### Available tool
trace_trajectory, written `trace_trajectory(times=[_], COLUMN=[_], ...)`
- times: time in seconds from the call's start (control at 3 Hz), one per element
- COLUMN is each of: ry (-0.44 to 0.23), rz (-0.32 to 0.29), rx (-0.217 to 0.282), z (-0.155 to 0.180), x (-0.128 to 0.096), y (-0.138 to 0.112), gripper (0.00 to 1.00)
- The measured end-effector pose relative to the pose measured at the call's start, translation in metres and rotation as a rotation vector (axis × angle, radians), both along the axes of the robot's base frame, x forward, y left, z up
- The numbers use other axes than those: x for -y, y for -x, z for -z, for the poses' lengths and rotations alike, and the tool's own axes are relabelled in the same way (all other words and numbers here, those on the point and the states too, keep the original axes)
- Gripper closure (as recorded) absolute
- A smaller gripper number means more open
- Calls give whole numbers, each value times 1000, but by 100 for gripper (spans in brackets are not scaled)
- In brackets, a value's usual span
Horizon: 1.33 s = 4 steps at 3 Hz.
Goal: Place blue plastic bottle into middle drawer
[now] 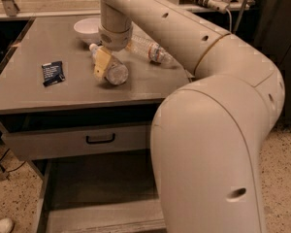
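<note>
The blue plastic bottle point(114, 71) lies on its side on the grey table top point(48, 93), its white cap pointing toward the back left. My gripper point(103, 62) hangs from the arm's wrist directly over the bottle's left side, touching or nearly touching it. The middle drawer point(99, 186) stands pulled open below, its bare grey floor showing, partly hidden by my arm.
A clear crinkled bottle point(150, 50) lies behind to the right. A white bowl point(86, 29) stands at the back. A dark packet point(53, 73) lies at left. A shut drawer front with black handle point(100, 139) is under the top. My bulky arm point(208, 144) fills the right.
</note>
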<state>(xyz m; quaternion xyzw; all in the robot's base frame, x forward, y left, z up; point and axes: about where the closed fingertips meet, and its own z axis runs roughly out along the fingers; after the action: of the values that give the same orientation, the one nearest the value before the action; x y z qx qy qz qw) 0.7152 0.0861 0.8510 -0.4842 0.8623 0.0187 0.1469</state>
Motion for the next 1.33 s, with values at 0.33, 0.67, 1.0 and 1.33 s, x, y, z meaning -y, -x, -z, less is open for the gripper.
trace_trajectory(times=[0.33,0.67,1.0,1.33], ry=[0,0,0,26], rz=[0,0,0,-20], rx=[0,0,0,27], z=[0,0,0,-8], x=[0,0,0,3], y=[0,0,0,12], gripper=[42,66,89,100])
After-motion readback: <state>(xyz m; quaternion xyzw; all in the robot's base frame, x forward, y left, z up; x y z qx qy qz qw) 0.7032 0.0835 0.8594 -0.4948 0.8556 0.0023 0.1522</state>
